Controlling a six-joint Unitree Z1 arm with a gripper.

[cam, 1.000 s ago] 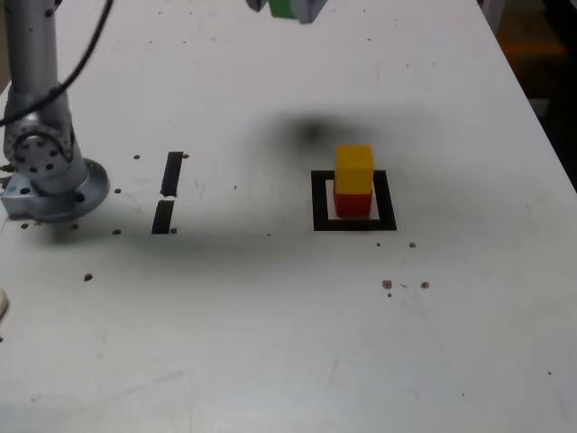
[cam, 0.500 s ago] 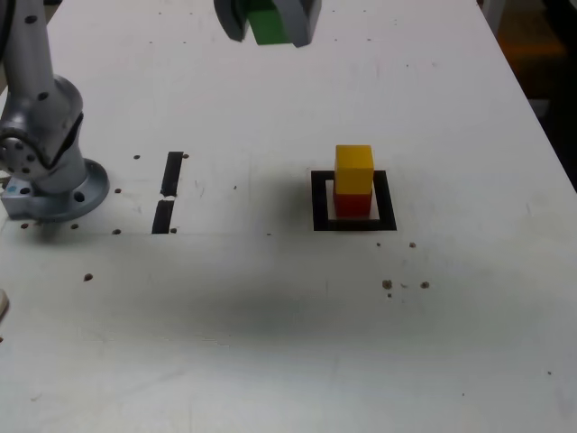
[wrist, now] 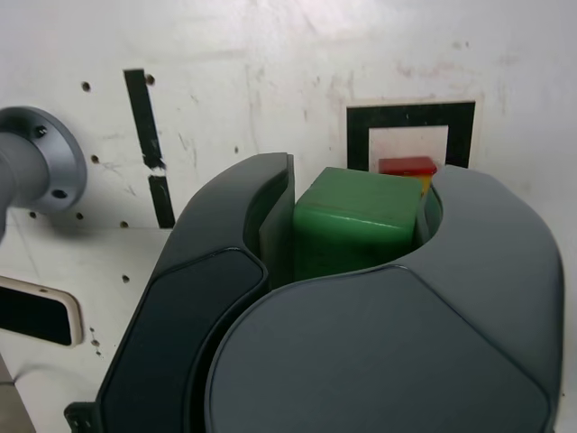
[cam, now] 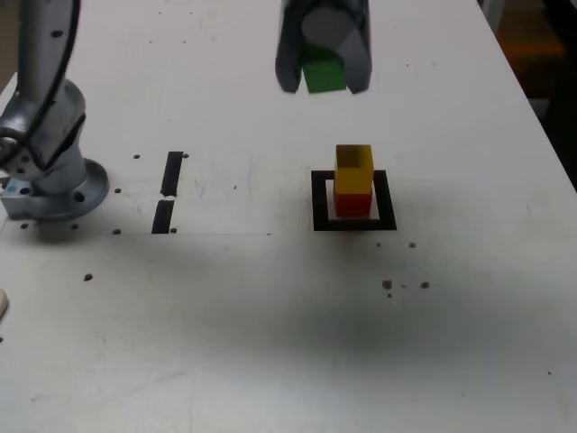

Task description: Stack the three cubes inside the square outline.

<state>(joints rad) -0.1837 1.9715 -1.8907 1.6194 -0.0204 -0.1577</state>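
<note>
1. The green cube (cam: 324, 74) is pinched between the jaws of the gripper (cam: 323, 70), in the air.
2. The yellow cube (cam: 354, 169) sits on the red cube (cam: 352, 205) inside the square outline (cam: 319, 200).
3. Two black tape strips (cam: 168, 192) lie toward the exterior view's left, near the arm base (cam: 50, 185).

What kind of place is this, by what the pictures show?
Probably a robotics lab bench: an arm base bolted to a white table, black tape strips, and a taped square outline for stacking cubes.
</note>
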